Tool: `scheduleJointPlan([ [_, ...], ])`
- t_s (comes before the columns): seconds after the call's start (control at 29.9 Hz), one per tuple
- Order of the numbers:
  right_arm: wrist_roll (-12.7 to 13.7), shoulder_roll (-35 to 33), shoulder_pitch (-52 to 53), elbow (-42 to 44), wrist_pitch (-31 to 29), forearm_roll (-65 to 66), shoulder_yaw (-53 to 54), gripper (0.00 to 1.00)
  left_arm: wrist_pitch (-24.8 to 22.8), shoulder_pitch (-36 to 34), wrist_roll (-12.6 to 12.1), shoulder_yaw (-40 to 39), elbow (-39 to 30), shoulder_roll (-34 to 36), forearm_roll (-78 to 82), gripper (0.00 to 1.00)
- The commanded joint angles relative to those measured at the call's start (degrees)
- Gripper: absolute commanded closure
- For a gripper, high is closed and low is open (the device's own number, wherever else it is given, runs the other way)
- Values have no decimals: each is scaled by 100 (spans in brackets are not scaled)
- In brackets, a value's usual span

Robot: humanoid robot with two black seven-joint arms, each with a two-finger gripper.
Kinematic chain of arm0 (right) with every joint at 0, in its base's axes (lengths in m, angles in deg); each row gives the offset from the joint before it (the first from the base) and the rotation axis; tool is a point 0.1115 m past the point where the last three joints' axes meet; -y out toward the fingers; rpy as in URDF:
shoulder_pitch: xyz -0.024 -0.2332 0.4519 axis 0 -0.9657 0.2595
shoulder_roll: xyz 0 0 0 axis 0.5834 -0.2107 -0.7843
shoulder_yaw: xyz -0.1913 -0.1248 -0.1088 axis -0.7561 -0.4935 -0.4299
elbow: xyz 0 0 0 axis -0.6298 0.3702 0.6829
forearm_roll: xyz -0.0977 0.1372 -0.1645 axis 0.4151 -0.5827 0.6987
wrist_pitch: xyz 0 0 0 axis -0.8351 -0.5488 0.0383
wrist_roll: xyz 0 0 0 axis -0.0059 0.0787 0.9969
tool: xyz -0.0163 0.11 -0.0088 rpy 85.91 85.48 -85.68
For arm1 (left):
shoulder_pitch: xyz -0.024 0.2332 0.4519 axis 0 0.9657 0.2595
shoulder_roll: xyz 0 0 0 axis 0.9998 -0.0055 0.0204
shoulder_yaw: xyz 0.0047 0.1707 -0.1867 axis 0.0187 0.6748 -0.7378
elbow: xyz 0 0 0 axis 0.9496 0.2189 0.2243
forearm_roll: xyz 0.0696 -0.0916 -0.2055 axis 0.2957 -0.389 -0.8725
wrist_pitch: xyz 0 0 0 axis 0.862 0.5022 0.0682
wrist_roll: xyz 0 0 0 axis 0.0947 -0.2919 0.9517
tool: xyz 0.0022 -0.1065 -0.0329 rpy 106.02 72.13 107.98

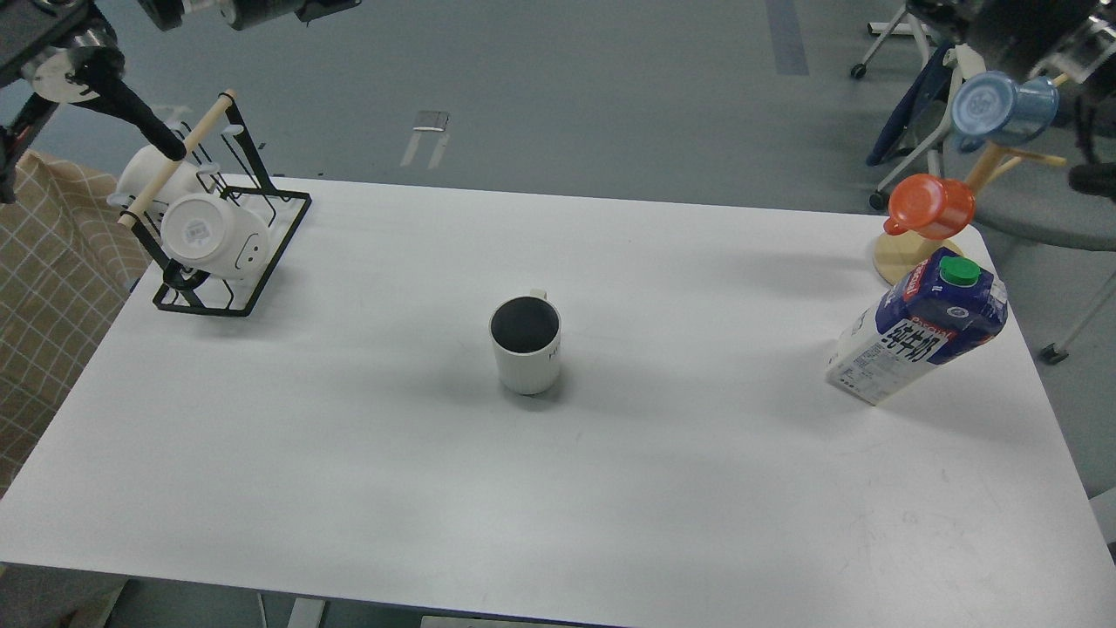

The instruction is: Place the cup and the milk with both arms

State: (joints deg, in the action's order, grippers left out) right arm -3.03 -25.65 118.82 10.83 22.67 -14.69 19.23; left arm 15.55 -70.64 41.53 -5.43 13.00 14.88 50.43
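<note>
Two white mugs (205, 222) racked far left; cup (525, 344), milk (920, 330) unobstructed; jaws state indiscernible.

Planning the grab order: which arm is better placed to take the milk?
Probably the right. The milk stands near the table's right edge, below the right arm at the upper right corner; the left arm is far across.

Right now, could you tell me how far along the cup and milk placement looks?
The cup stands upright mid-table and the milk stands near the right edge, both released. Nothing is in hand: neither gripper touches them. Whether the milk needs moving nearer is unclear.
</note>
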Motion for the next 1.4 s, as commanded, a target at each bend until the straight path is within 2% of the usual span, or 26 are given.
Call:
scheduleJointPlan([
  [0.0,1,-926,-254,-606,7,820,-7,0,-2,206,26,-10,-43,17,-283,2],
  [0.1,1,-1638,-562,-879,244,1550,-16,0,-2,303,35,-10,-52,9,-283,3],
  [0.33,1,-2991,-1642,-1520,1482,2561,-95,0,-2,391,53,-10,-61,-26,-274,3],
  [0.47,1,-3160,-1977,-1521,2194,2974,-323,0,-2,391,53,-54,-61,-62,-274,3],
  [0.53,1,-3160,-2240,-1486,2851,3378,-621,0,-2,391,53,-124,-61,-123,-274,2],
  [0.6,1,-3160,-2381,-1486,3178,3519,-780,0,-2,391,53,-133,-61,-141,-283,2],
  [0.74,1,-2976,-2768,-1477,4198,3862,-1412,0,-2,391,53,-133,-61,-141,-274,2],
  [1.0,1,-2510,-2883,-1275,4411,4074,-1739,0,-2,391,53,-133,-61,-150,-266,3],
  [1.37,1,-1184,-2988,-327,4419,4197,-1678,0,-2,391,44,-124,-61,-158,-248,2],
])
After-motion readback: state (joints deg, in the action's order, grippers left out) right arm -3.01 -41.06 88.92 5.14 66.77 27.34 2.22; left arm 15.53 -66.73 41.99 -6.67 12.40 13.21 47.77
